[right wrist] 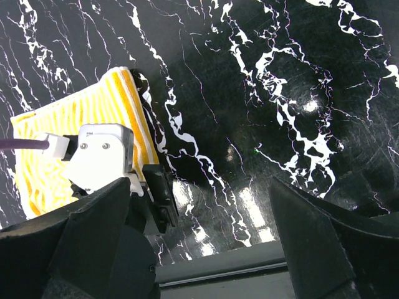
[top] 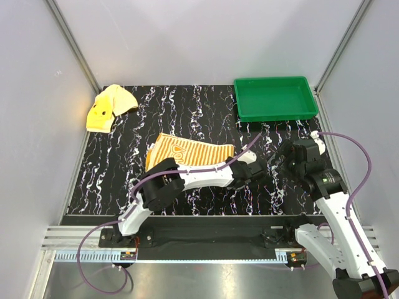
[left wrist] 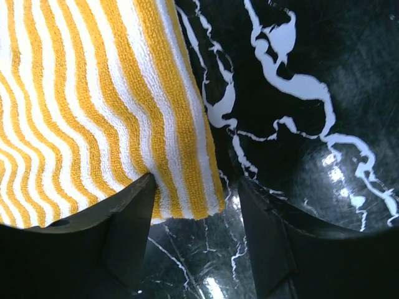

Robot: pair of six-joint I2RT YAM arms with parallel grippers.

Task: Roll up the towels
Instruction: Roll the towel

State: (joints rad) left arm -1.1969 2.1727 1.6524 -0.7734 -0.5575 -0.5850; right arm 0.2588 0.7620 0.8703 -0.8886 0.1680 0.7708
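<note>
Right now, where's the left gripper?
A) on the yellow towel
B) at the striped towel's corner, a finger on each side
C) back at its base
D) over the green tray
B: in the left wrist view the left gripper stands open, and its two fingers straddle a corner of the striped towel, which lies in the gap between them and is not pinched.

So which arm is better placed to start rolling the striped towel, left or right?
Left. The left arm reaches across to the striped towel, its jaws open astride the towel's corner. The right arm hangs beside it over the marbled table, jaws open, nothing between them.
</note>
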